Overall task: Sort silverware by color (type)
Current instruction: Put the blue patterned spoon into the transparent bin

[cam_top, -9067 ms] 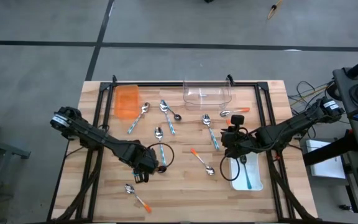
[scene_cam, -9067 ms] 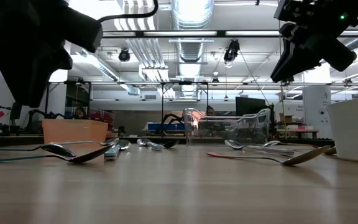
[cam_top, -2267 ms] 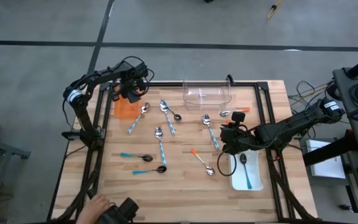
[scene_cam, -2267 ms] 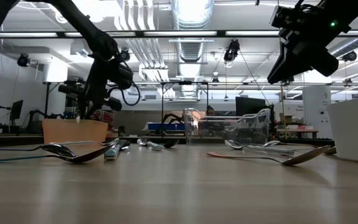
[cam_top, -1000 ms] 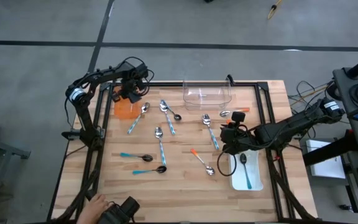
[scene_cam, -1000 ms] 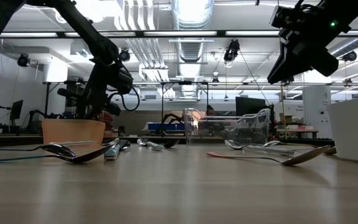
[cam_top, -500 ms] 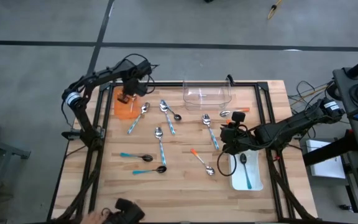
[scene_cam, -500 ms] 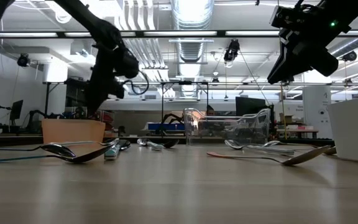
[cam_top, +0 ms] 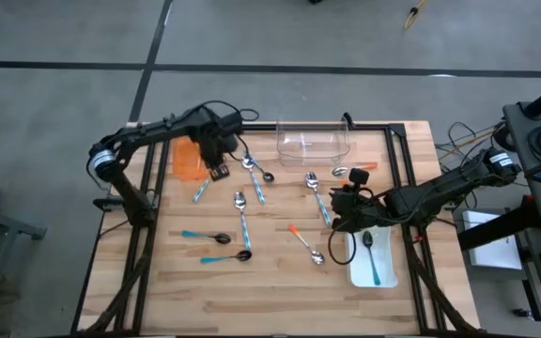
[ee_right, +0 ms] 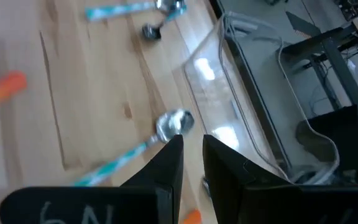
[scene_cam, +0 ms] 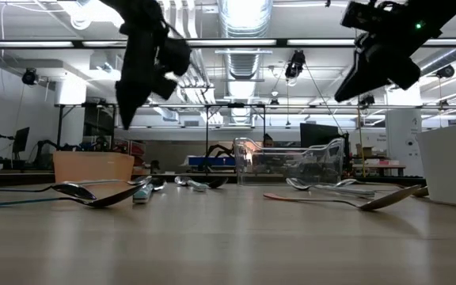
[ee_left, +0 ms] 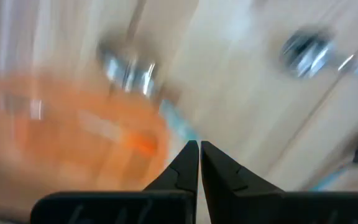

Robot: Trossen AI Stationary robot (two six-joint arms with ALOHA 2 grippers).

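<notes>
Silverware is mostly loose on the table, one teal spoon in the white tray. Left gripper, pinched shut and empty, hangs beside the orange tray. Right gripper is narrowly parted, empty; crowded spoons could get knocked or double-grabbed.

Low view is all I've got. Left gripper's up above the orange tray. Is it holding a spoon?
Observer: No. The left wrist view shows the left gripper shut with nothing between its fingers.
Operator: Anything in the white tray? I only see its wall.
Observer: One teal-handled spoon lies in the white tray.
Operator: Right gripper?
Observer: The right gripper hangs beside that tray, slightly open and empty.
</notes>
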